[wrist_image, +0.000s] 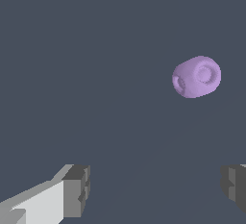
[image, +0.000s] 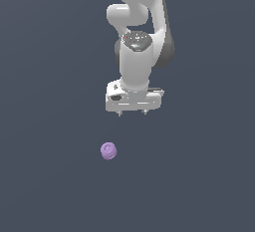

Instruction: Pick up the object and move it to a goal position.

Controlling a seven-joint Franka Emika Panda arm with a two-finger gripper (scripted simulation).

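Note:
The object is a small light-purple roundish lump with a faint ring mark, lying on the dark grey floor. In the wrist view the object shows two ring marks and lies well apart from the fingers. My gripper hangs above the floor, behind the object and a little toward the exterior view's right. Its two short fingertips point down and stand wide apart. In the wrist view the gripper is open with nothing between its pads.
The white arm rises behind the gripper toward the top of the exterior view. Plain dark grey floor spreads all round.

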